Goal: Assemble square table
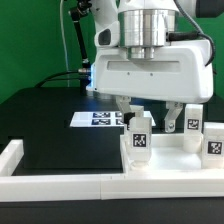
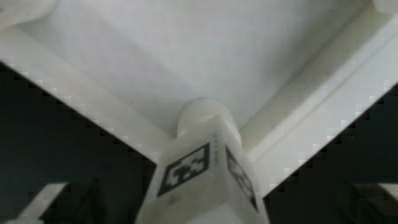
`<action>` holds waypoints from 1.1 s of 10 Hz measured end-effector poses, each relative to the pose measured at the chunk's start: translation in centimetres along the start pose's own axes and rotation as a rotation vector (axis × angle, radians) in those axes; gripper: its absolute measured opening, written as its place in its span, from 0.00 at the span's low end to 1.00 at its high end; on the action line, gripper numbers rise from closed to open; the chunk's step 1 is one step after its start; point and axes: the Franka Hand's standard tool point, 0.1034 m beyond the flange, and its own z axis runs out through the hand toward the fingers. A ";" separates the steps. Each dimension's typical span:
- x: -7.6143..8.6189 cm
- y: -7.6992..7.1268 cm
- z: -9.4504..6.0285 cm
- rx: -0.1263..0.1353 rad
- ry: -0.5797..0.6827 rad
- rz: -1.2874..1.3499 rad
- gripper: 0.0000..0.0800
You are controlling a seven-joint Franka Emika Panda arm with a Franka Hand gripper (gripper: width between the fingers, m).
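Observation:
The white square tabletop (image 1: pixel 160 165) lies at the exterior view's lower right. Three short white legs with black-and-white tags stand upright on it: one near its left corner (image 1: pixel 138 136), one further back (image 1: pixel 190 125) and one at the right edge (image 1: pixel 213 142). My gripper (image 1: pixel 150 116) hangs open just above the left leg, with one finger (image 1: pixel 123 108) on each side and clear of it. In the wrist view that leg (image 2: pixel 210 150) rises from a corner of the tabletop (image 2: pixel 160 50) between the dark fingertips (image 2: pixel 45 205), with gaps on both sides. Nothing is held.
The marker board (image 1: pixel 100 118) lies flat on the black table behind the tabletop. Low white border strips run along the left (image 1: pixel 18 152) and the front (image 1: pixel 60 186) of the work area. A dark cable stands at the back left (image 1: pixel 72 40).

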 end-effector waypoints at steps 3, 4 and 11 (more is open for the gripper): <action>0.3 0.8 0.9 -0.009 0.004 -0.187 0.81; 0.4 0.8 0.9 -0.008 0.005 -0.170 0.81; 0.3 0.8 1.0 -0.006 0.004 0.171 0.36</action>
